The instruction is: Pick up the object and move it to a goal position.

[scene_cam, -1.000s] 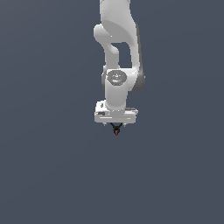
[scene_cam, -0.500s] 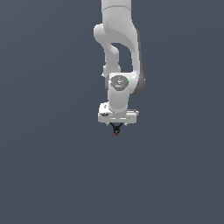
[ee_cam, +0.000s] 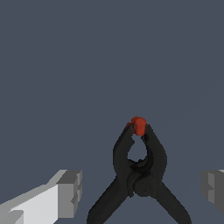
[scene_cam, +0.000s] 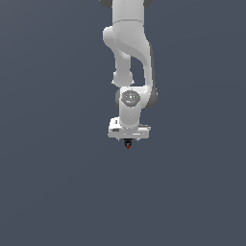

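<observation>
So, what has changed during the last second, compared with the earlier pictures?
The gripper has come down over the black clamp with the red tip, and the arm's wrist sank with it. Nothing was taken hold of: in the wrist view the fingers stand open on either side of the clamp, apart from it. The clamp stayed where it was.
</observation>
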Controlling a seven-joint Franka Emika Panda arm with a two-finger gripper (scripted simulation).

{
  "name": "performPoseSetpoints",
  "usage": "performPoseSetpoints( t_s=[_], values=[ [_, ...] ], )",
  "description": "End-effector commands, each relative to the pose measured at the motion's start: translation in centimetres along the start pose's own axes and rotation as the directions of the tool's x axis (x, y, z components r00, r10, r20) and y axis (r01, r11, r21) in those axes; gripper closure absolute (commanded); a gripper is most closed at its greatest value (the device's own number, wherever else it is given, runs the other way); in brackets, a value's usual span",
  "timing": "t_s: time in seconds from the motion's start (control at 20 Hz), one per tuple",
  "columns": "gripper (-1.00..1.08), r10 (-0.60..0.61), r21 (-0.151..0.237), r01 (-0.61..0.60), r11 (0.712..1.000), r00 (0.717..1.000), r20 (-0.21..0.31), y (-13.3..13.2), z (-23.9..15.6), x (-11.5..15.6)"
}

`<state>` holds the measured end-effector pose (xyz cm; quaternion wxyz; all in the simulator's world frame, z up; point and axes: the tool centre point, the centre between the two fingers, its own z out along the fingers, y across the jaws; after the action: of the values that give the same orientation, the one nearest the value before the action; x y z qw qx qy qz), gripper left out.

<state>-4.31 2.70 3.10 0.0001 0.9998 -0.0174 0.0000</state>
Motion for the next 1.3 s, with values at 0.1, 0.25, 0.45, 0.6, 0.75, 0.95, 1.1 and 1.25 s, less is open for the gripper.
performPoseSetpoints(
  t_s=[0.1,0.25,0.45,0.6,0.75,0.95,1.1,1.25],
  values=[
    [-0.92,0.000,0.000,0.000,1.000,1.000,0.000,0.0,1.5,0.0],
    [-0.92,0.000,0.000,0.000,1.000,1.000,0.000,0.0,1.7,0.0],
    [1.08,0.000,0.000,0.000,1.000,1.000,0.000,0.0,1.7,0.0],
    [1.08,0.000,0.000,0.000,1.000,1.000,0.000,0.0,1.7,0.0],
    [1.08,0.000,0.000,0.000,1.000,1.000,0.000,0.0,1.7,0.0],
    [1.08,0.000,0.000,0.000,1.000,1.000,0.000,0.2,1.4,0.1],
    [1.08,0.000,0.000,0.000,1.000,1.000,0.000,1.1,0.6,0.4],
    [1.08,0.000,0.000,0.000,1.000,1.000,0.000,2.4,-0.7,0.9]
  ],
)
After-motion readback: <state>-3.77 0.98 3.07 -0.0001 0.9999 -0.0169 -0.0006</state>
